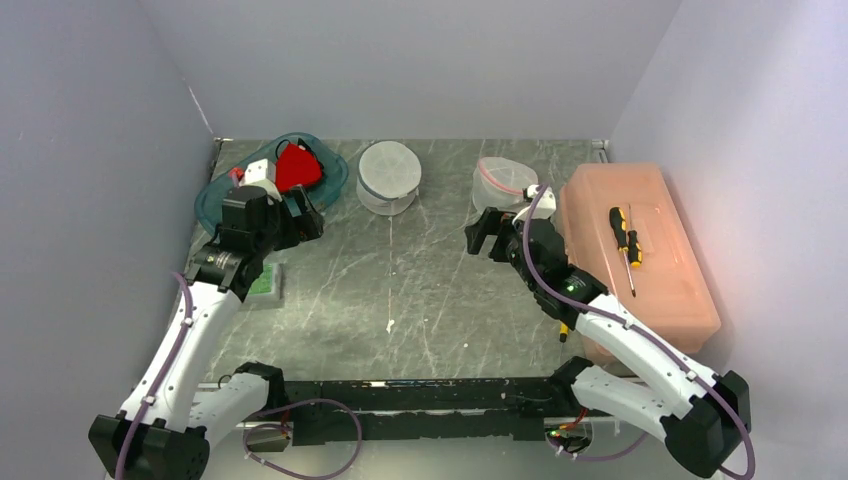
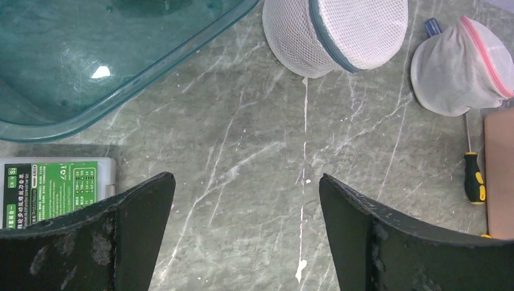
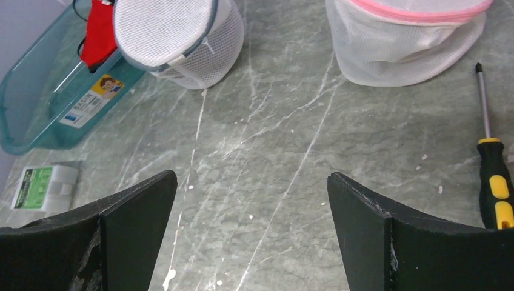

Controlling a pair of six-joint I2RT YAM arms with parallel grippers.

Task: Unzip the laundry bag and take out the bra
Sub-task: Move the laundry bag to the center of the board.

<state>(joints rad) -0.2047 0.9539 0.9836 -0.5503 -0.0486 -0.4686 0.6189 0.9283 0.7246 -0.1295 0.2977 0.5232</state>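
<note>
The left jaws and the right jaws both stand wide open over the bare table (image 1: pixel 420 290), gripping nothing, each aimed toward 12 o'clock. Two drum-shaped mesh bags sit ahead of them near the far edge. The blue-zip bag (image 1: pixel 389 177) is at about 12 o'clock from the table's middle, and the pink-zip bag (image 1: pixel 503 183) is at 2 o'clock, just in front of the right jaws. No bra shows through either mesh, so which bag is meant is a guess, and choosing wrongly is the first risk. Each bag is squat with no real long axis. The drum axis stands roughly upright, the zip rings the rim, and the blue bag's round top seems tipped toward 6 o'clock. I cannot pick out a zip pull for certain. The bags look light and soft on slick stone, so a tug on the zip with nothing bracing the body would likely drag the whole bag rather than open it. A screwdriver (image 3: pixel 494 182) lies just beside the pink bag at about 5 o'clock and could be knocked.
</note>
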